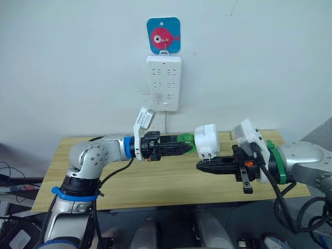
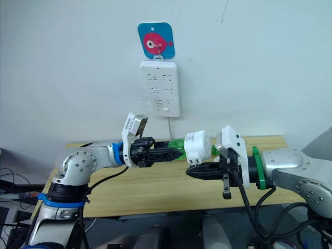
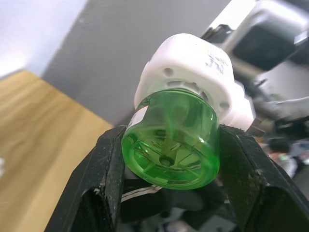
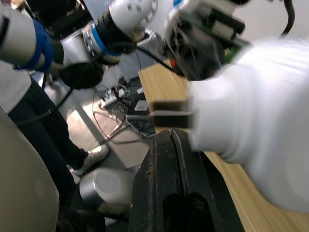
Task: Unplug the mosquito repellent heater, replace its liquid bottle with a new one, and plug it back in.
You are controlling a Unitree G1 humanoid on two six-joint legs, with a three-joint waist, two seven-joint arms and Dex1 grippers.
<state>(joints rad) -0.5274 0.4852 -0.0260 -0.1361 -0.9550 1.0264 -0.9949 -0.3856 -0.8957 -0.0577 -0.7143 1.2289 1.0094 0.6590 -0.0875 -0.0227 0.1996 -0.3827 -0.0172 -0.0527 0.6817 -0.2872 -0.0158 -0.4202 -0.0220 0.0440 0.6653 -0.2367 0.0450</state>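
Left gripper (image 1: 188, 146) clamps green bottle (image 3: 170, 145); heater (image 1: 206, 140) partly hidden.

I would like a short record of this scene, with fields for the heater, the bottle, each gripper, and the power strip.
heater: mosquito repellent heater, white, unplugged, held in the air above the wooden table
bottle: green liquid bottle, attached to the heater
left gripper: shut on the green bottle
right gripper: shut, at the heater's underside by its prongs
power strip: white power strip, hanging on the wall from a hook with a fish picture, nothing plugged in
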